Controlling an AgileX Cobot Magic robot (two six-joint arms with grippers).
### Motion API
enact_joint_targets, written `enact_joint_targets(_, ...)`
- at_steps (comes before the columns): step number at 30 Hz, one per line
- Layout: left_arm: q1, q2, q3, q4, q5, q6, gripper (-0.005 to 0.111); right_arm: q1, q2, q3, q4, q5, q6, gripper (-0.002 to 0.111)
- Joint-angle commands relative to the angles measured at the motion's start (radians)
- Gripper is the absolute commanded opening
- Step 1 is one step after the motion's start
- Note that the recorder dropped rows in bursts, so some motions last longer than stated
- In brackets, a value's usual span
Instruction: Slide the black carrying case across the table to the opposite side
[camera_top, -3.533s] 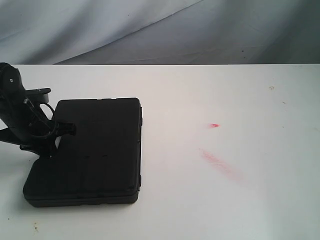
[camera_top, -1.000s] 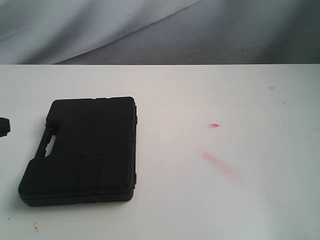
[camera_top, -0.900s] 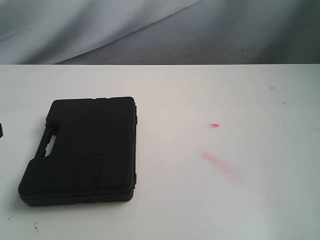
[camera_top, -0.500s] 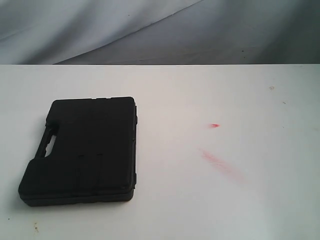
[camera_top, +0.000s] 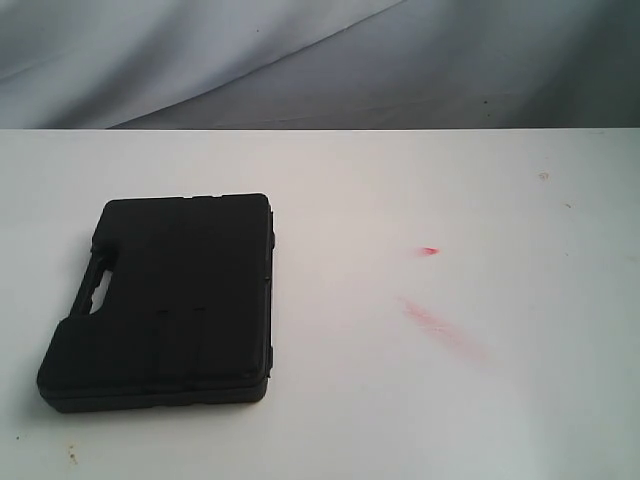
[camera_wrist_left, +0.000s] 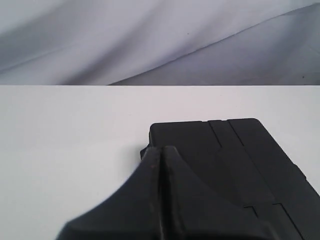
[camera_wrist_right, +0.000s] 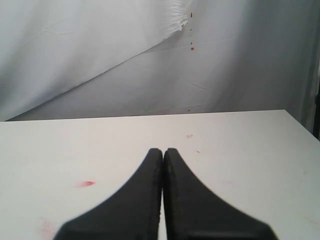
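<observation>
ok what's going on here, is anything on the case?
Nothing is handling the case: it lies flat on the left side of the table, and the exterior view shows no arm. The left gripper is shut, facing the case. The right gripper is shut over the table, away from the case.

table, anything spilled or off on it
Yes: the white table carries two red marks right of centre in the exterior view, a small red spot and a longer red smear, like spilled or rubbed-in colour. The case lies flat, slightly askew, with no visible damage.
</observation>
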Motion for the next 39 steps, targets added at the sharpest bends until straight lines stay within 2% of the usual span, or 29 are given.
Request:
enact_joint_targets(1,-0.005,-0.054,0.008,0.04,-0.005,-0.007,0.0,-0.008,-0.006,0.004,-0.009,-0.003,-0.002,0.0)
enact_joint_targets(26,-0.005,-0.364,0.203,0.04,-0.063,-0.01,0.0,-0.008,-0.006,0.004,-0.009,-0.003,-0.002,0.0)
enact_joint_targets(39,-0.005,-0.364,0.22,0.04,-0.073,-0.01,0.0,-0.008,-0.006,0.004,-0.009,-0.003,-0.002,0.0)
